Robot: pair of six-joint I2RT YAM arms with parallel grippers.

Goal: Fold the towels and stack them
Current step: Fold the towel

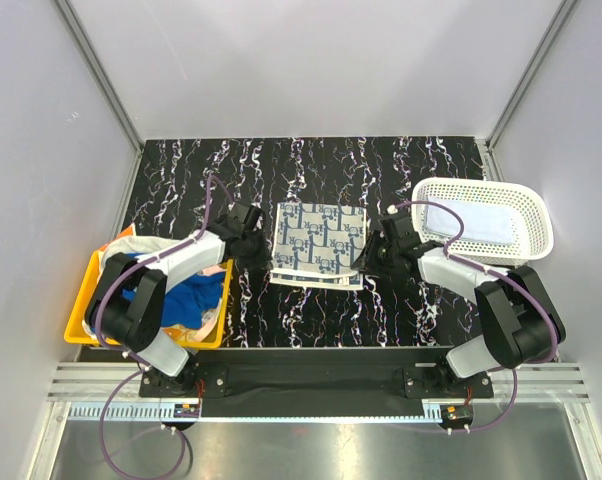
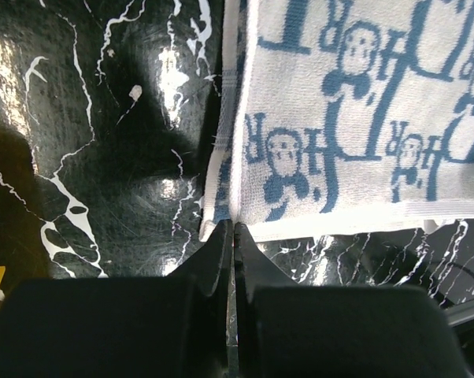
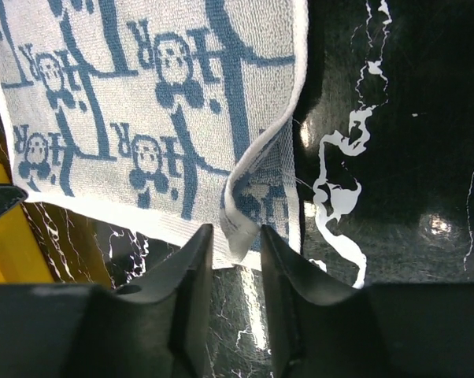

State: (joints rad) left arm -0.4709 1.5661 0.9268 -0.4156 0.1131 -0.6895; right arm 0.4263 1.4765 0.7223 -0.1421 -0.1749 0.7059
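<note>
A folded white towel with a blue pattern (image 1: 319,243) lies flat in the middle of the black marbled table. My left gripper (image 1: 253,250) is at its near left corner. In the left wrist view its jaws (image 2: 234,228) are pressed together, with the towel's (image 2: 363,118) corner edge running into the tips. My right gripper (image 1: 373,258) is at the near right corner. Its jaws (image 3: 234,230) stand apart, and a curled-up corner of the towel (image 3: 142,102) sits loose between the tips. More towels, one royal blue (image 1: 191,295), are piled in the yellow bin.
The yellow bin (image 1: 79,320) stands at the near left beside the left arm. A white perforated basket (image 1: 521,205) at the right holds a pale folded cloth (image 1: 466,222). Grey walls enclose the table on three sides.
</note>
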